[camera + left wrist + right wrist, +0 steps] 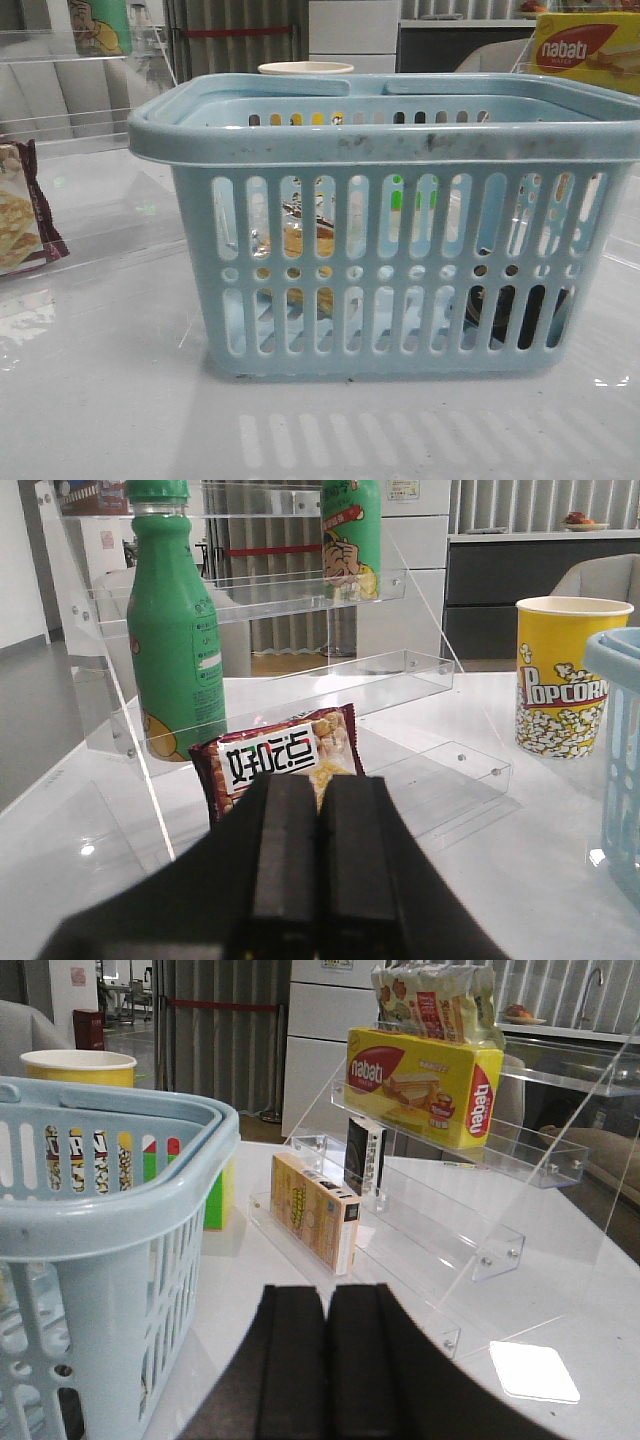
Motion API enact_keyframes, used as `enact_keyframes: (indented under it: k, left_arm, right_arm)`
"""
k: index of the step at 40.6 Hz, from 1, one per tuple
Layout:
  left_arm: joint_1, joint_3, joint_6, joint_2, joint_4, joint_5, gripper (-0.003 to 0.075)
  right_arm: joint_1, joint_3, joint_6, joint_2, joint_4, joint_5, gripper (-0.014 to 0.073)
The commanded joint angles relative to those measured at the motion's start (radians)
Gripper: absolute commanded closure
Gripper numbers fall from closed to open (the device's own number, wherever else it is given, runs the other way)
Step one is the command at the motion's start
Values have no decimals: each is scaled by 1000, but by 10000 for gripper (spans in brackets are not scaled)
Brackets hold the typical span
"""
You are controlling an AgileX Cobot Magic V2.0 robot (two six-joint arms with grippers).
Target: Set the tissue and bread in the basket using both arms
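The light-blue basket [400, 140] stands mid-table, filling the front view. Through its slots I see the bread [296, 240], golden-brown in clear plastic, lying inside at the left. The tissue [510, 312] shows as a dark shape low inside at the right. Neither arm appears in the front view. My left gripper [320, 780] is shut with nothing in it, off to the basket's left; the basket rim [612, 652] is at that view's edge. My right gripper [328, 1290] is shut and empty beside the basket's [100, 1220] right side.
A maroon-edged snack packet [285, 760] leans on a clear acrylic shelf [300, 590] holding a green bottle [175, 630]. A popcorn cup [562, 675] stands behind the basket. Another acrylic shelf [470, 1250] carries a yellow nabati box [425, 1080] and a small box [315, 1210].
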Motion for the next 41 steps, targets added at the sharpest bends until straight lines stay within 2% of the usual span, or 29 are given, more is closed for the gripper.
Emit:
enact_keyframes:
  k: [1,41]
  left_arm:
    - [-7,1,-8,-18,-3,-89,629]
    - [-7,1,-8,-18,-3,-89,629]
  right_arm:
    - [-4,2,21,-19,-24,-99,566]
    - [-4,2,29,-19,-3,-104,566]
